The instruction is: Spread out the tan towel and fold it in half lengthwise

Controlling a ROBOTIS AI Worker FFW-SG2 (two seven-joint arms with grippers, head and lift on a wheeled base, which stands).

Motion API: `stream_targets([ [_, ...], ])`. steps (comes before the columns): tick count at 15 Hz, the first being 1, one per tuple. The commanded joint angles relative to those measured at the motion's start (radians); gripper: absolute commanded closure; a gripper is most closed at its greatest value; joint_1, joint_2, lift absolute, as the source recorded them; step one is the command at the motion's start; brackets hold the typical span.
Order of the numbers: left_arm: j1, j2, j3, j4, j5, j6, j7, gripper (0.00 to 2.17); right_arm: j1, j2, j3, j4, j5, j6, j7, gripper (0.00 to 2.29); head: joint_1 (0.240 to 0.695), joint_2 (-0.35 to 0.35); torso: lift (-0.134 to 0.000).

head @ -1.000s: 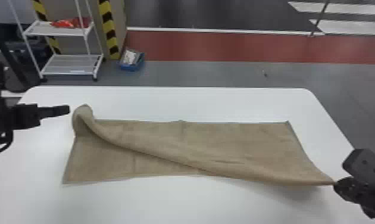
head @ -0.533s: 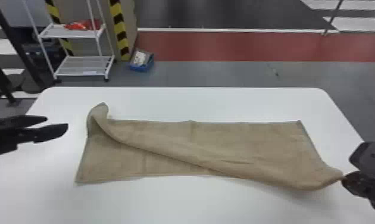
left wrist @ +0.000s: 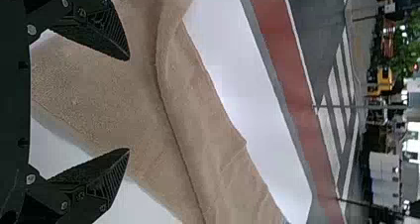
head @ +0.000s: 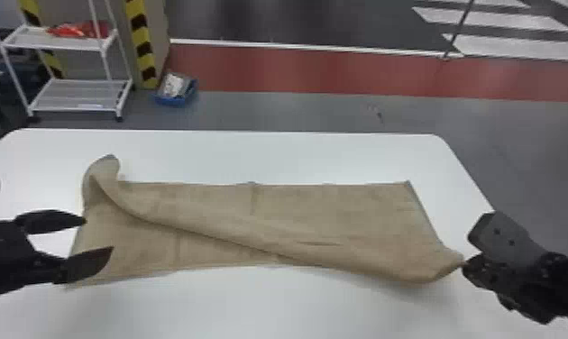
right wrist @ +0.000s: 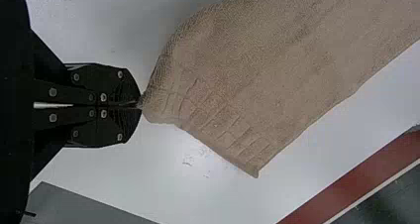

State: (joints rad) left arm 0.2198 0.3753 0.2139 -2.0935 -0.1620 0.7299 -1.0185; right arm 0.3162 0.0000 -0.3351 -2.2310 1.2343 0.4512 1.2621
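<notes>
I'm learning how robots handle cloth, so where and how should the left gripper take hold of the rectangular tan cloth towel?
Probably by the flat near-left corner of the tan cloth towel, coming from the robot's left. It lies flat on the white table, and the left gripper, its fingers open, could likely straddle it; the far-left corner is curled.

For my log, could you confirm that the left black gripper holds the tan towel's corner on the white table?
Not quite: the right black gripper holds the tan towel's corner on the white table, as the right wrist view shows.
</notes>
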Motion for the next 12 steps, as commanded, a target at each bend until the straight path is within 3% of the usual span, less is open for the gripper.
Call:
stream_targets([
  [1, 0.019, 0.008, -0.019, 0.041, -0.080, -0.160, -0.048, 0.27, 0.006, 0.001, -0.005, 0.002, -0.007, 0.005, -0.003, 2.06, 0.695, -0.149, -0.125],
  [7, 0.026, 0.022, 0.032, 0.075, -0.226, -0.322, -0.258, 0.33, -0.006, 0.001, -0.004, 0.030, -0.013, 0.005, -0.009, 2.06, 0.695, -0.159, -0.125],
  [12, 0.016, 0.025, -0.024, 0.116, -0.275, -0.338, -0.287, 0.42, -0.006, 0.001, -0.005, 0.031, -0.013, 0.008, -0.009, 2.06, 0.695, -0.148, -0.125],
])
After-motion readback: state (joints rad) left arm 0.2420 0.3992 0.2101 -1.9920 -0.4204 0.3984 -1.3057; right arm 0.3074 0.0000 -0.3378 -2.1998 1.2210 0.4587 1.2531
